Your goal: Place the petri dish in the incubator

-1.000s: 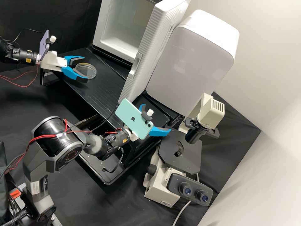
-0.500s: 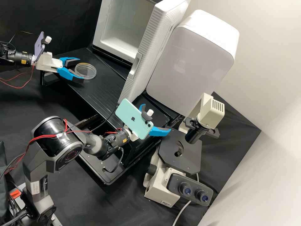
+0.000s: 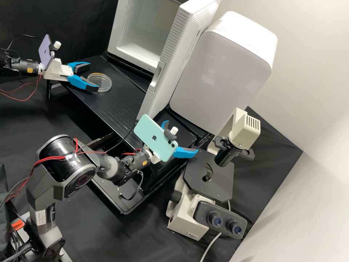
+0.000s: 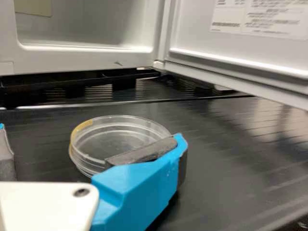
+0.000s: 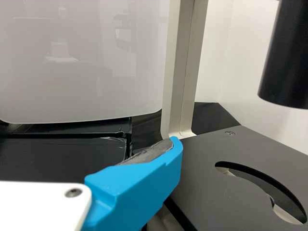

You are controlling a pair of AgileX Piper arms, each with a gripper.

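1. Dish (image 3: 100,82): clear and shallow. It lies flat on the black shelf (image 3: 120,103) in the upper left of the high view, just in front of the incubator (image 3: 145,32). It is not yet inside.

2. Left gripper (image 3: 93,75): spread wide and holding nothing. It sits low over the shelf with one finger on either side of the dish's near rim. I take the low, level pose to be for closing the pads on the dish's wall. From my left wrist view I cannot tell whether either finger touches the dish (image 4: 120,139).

3. Incubator: the door (image 3: 174,54) is swung open at centre frame and the white chamber faces the dish. I judge the path in to be short and straight.

4. Right gripper (image 3: 189,151): at lower centre, well apart from the dish, over the microscope (image 3: 207,203) stage. Its visible pad (image 5: 149,153) is bare with nothing pressed against it, so I read the gripper as parted and empty. I judge it parked there to keep out of the way.
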